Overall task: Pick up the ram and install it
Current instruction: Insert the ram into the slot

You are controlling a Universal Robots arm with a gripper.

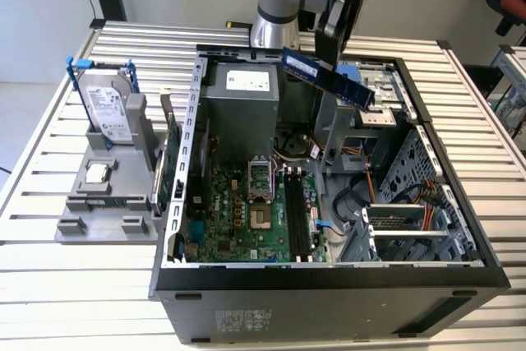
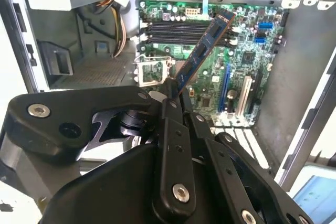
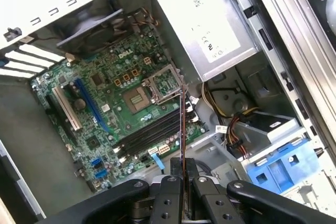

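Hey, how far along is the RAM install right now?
Picked up: the ram is clamped in the gripper. In hand: it hangs tilted in the air over the open computer case. Left: it is not installed; the black memory slots on the motherboard look empty.

The hand (image 2: 176, 98) covers the middle of the ram (image 2: 207, 40).
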